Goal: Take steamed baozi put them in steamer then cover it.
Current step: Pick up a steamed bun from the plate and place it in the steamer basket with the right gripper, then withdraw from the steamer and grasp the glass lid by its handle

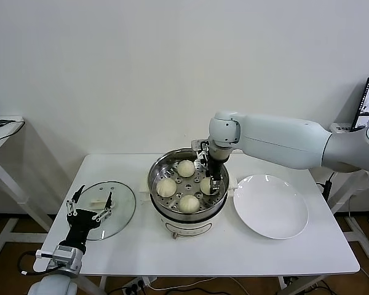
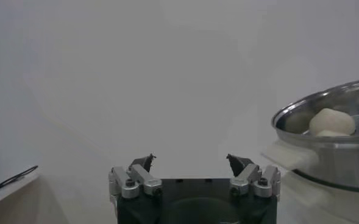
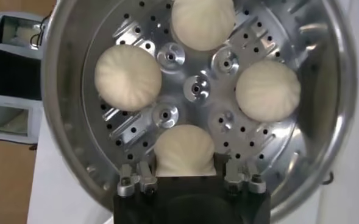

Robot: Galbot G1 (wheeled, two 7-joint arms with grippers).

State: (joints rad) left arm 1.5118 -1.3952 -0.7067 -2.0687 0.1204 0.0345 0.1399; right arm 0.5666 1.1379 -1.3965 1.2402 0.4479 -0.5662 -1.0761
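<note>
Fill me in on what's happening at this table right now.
The robot is loading baozi into the steamer. The right hand is down inside the pot at the fourth steamed baozi, which sits between its fingers on the perforated tray; the other three already lie around the tray. The white plate to the pot's right is bare. The cover lies flat on the table to the left, not yet on the pot, and the left hand hovers open at it.

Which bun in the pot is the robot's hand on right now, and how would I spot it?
Find the shiny steamer in the middle of the white table, with four baozi on its holed tray. The one you want lies on the side nearest the empty white plate. Only it sits between the right gripper fingers; the other three lie untouched.
</note>
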